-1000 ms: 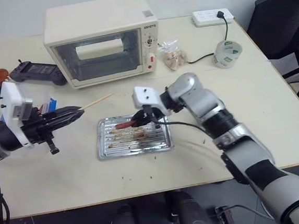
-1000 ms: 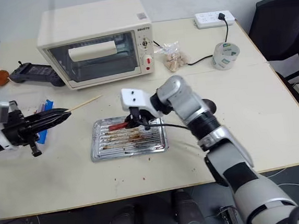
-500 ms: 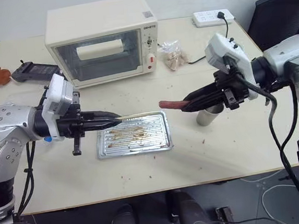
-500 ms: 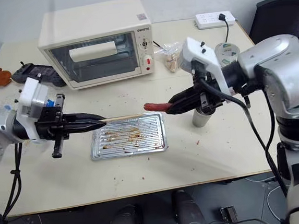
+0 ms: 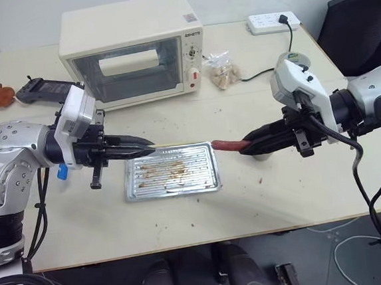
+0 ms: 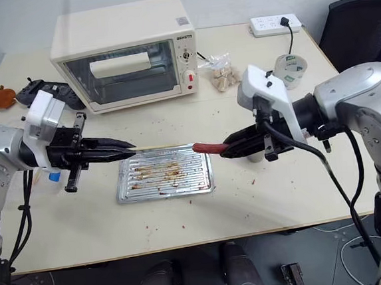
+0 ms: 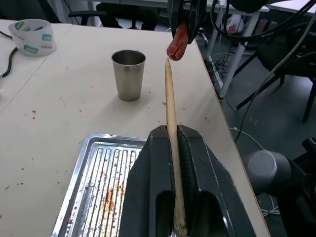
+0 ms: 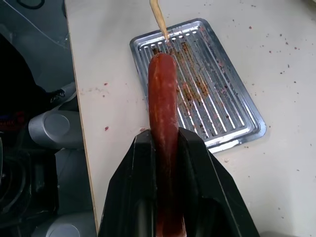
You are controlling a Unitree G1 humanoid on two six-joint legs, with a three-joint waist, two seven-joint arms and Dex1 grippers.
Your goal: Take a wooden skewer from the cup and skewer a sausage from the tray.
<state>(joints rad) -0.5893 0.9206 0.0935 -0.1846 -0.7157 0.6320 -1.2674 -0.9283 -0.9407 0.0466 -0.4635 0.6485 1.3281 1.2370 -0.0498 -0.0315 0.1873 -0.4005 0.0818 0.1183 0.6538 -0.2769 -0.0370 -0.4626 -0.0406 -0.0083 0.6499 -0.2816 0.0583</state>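
While the left gripper (image 5: 147, 147) is clamped on the wooden skewer (image 5: 181, 144), the head views show the stick held level above the far edge of the tray (image 5: 171, 173), its tip pointing at the sausage (image 5: 225, 144). That sausage is clamped between the fingers of the right gripper (image 5: 247, 145), held in the air just off the tray's far right corner, its free end facing the skewer tip with only a small gap between them. The tray lies near the middle of the table (image 5: 262, 203), in front of a cream toaster oven (image 5: 129, 49), and its ridged bottom carries brown stains.

From the left wrist, the skewer runs out between the two closed black fingers (image 7: 148, 192), and its tip sits just below the sausage's end. The cup (image 7: 128, 74) stands upright on the table beyond the tray's corner.

From the right wrist, the sausage lies lengthwise between the fingers (image 8: 192, 182), above the tray's edge, with the skewer tip just past its end.
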